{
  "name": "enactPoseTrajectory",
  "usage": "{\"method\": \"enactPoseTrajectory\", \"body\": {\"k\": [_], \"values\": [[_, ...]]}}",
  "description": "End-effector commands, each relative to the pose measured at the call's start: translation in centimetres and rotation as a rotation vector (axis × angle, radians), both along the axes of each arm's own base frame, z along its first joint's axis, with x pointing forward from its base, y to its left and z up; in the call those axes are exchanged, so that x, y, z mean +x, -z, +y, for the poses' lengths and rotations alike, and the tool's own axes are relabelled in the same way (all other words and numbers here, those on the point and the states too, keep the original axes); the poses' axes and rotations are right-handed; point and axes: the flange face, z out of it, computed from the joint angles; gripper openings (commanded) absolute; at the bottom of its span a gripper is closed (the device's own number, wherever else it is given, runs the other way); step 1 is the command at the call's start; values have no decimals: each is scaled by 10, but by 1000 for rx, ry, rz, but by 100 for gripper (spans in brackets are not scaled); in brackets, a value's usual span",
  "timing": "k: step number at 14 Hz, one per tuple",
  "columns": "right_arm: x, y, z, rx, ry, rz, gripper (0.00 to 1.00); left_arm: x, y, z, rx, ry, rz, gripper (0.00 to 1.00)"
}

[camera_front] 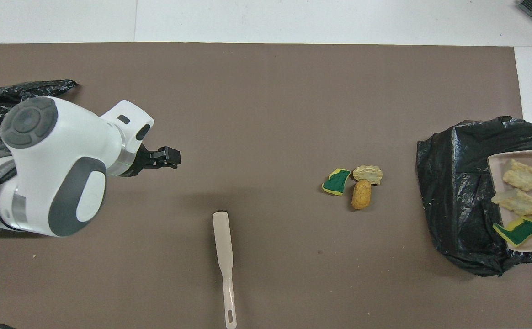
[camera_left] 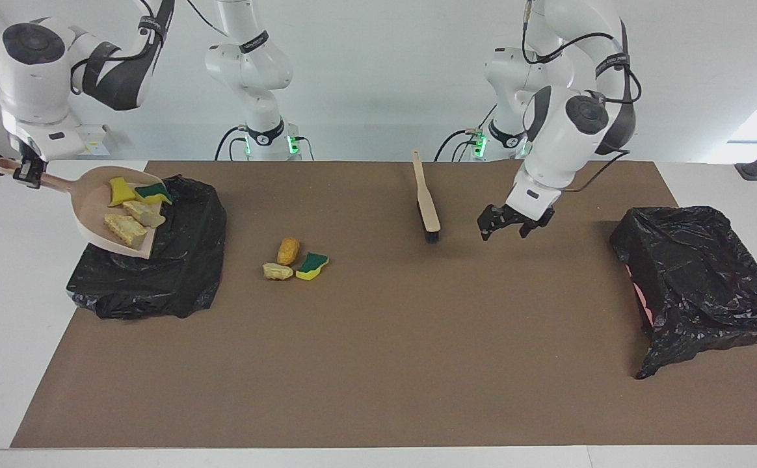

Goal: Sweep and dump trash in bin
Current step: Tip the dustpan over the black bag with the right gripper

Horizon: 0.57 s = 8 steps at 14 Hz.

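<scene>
Table mat (camera_left: 378, 364): a brown mat covered the table and carried everything below.
Bin at the left arm's end (camera_left: 694, 279): a bin draped in black bag plastic stood untouched, well apart from the scraps.
Bin at the right arm's end (camera_left: 157, 273): a second black-bagged bin sat under the raised dustpan's lip.
Dustpan (camera_left: 95, 218): the beige pan hung tilted over that bin's edge with four scraps (camera_front: 519, 201) in it, two sponge chunks and two bread-like lumps.
Right gripper (camera_left: 25, 172): it was clamped on the dustpan's handle, over the table edge beside the bin.
Left gripper (camera_left: 507, 224): its fingers stood apart and held nothing; it hung over bare mat, between the brush and the other bin.
Brush (camera_left: 426, 208): it lay flat on the mat, near the robots, free of any grip.
Loose scraps (camera_left: 294, 260): three pieces lay together on the mat between the brush and the dustpan's bin.
Step in hand: the dump of the first load, judging by the loaded pan poised over the bin.
Next move: probably a steeper tilt so the four pieces slide into the bag's opening; after that the three loose scraps would need the brush picked up again.
</scene>
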Motion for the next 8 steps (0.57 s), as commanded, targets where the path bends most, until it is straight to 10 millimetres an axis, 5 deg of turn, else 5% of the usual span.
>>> {"method": "enactPoseTrajectory", "body": {"k": [1, 4, 8], "values": [[8, -1, 20, -102, -86, 31, 0, 18, -28, 38, 27, 52, 3, 100], [12, 5, 28, -142, -124, 69, 0, 26, -56, 92, 37, 86, -20, 100], [19, 1, 50, -225, -186, 120, 0, 27, -91, 142, 40, 117, -6, 100]]}}
